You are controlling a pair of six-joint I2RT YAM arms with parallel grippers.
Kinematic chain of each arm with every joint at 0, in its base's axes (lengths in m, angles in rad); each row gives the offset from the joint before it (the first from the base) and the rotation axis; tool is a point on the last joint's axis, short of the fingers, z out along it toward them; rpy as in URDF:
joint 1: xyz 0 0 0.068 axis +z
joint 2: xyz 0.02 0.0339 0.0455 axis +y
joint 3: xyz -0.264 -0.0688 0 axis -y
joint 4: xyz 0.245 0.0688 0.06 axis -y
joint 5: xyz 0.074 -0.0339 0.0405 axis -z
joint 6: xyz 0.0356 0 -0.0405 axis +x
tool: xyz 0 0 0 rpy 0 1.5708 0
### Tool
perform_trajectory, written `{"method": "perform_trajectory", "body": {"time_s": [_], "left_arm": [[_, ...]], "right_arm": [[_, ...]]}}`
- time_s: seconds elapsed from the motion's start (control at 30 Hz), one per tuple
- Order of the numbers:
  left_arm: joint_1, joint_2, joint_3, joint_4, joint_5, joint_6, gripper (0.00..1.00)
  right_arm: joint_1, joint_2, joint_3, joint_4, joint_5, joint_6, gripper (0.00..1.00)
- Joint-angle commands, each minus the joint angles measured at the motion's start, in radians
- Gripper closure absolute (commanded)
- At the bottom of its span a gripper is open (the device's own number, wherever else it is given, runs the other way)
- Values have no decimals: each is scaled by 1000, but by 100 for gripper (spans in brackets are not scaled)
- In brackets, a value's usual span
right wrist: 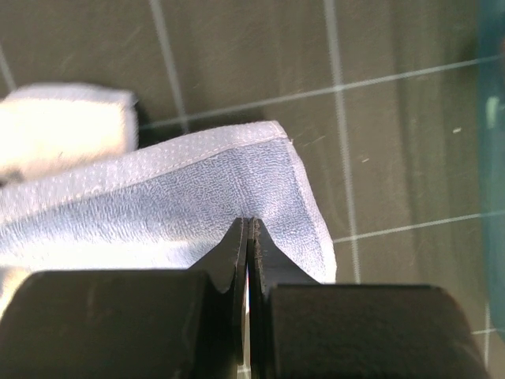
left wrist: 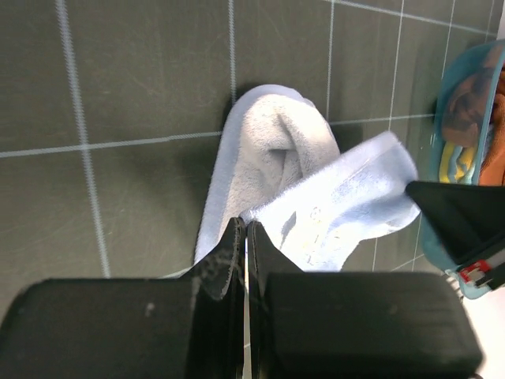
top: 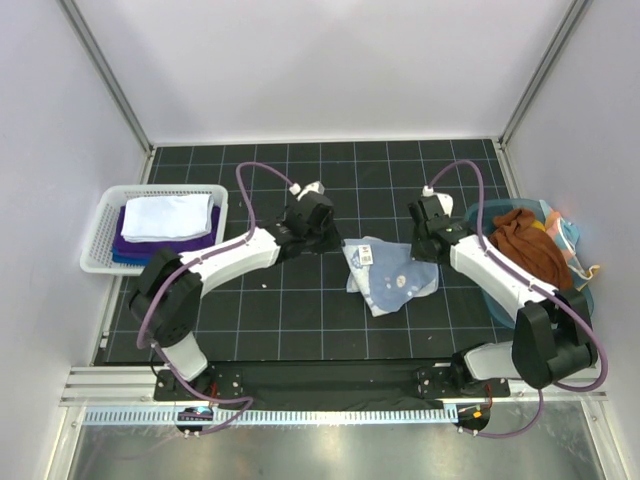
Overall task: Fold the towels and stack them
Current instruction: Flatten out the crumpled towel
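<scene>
A light blue towel (top: 390, 278) with a printed face lies crumpled in the middle of the dark grid mat. My left gripper (top: 335, 243) is shut on its far left edge; in the left wrist view the gripper (left wrist: 246, 225) pinches the bunched towel (left wrist: 268, 150). My right gripper (top: 423, 255) is shut on the far right edge; in the right wrist view the gripper (right wrist: 248, 223) closes on the towel (right wrist: 181, 197) near its corner. A white towel (top: 165, 215) lies folded on a purple one (top: 135, 245) in the basket. A rust brown towel (top: 525, 245) fills the tub.
The white slatted basket (top: 100, 235) stands at the left edge of the mat. The teal round tub (top: 480, 215) stands at the right edge, close behind my right arm, and shows in the left wrist view (left wrist: 442, 95). Walls enclose the mat on three sides.
</scene>
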Motion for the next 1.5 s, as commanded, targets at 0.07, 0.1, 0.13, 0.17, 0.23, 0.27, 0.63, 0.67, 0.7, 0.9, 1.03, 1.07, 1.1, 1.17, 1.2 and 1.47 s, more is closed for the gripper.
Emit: {"method": "perform_trajectory", "body": {"time_s": [0.07,0.1,0.13,0.17,0.23,0.27,0.63,0.67,0.7,0.9,1.03,1.07,1.1,1.17,1.2,1.47], "left_arm": [[16,-72,-74,-31,-12,37,100],[16,-78,-86,-31,-10,38,100],[15,-87,-109,-33,-6,43,100],[18,-92,-117,-34,-4,45,100],[18,-108,-151,-43,5,48,100],[19,-116,-164,-44,10,48,100],[26,-173,-284,-59,27,61,100],[24,-173,-289,-59,28,60,100],[27,-173,-295,-60,31,61,100],[44,-184,-306,-63,48,68,100],[58,-194,-306,-70,57,78,100],[64,-194,-304,-71,57,80,100],[67,-193,-303,-77,57,86,100],[73,-193,-301,-79,57,91,100],[76,-193,-301,-79,57,92,100],[92,-191,-296,-76,88,95,100]], "right_arm": [[94,-63,-43,-10,5,50,99],[105,-67,-54,-8,11,57,99],[114,-74,-72,-7,18,76,99],[143,-84,-84,1,15,83,99],[183,-101,-107,9,11,99,99],[218,-110,-113,7,23,124,99],[266,-232,-95,-7,162,166,52],[263,-224,-81,-4,166,158,50],[257,-213,-57,-1,155,141,49],[174,-74,-23,50,37,92,48],[127,-20,-40,101,-26,78,48],[122,-14,-46,110,-40,81,48],[121,-12,-63,121,-52,83,47],[121,-18,-84,148,-83,92,46],[121,-24,-101,156,-89,96,46],[119,0,-163,228,-167,106,45]]}}
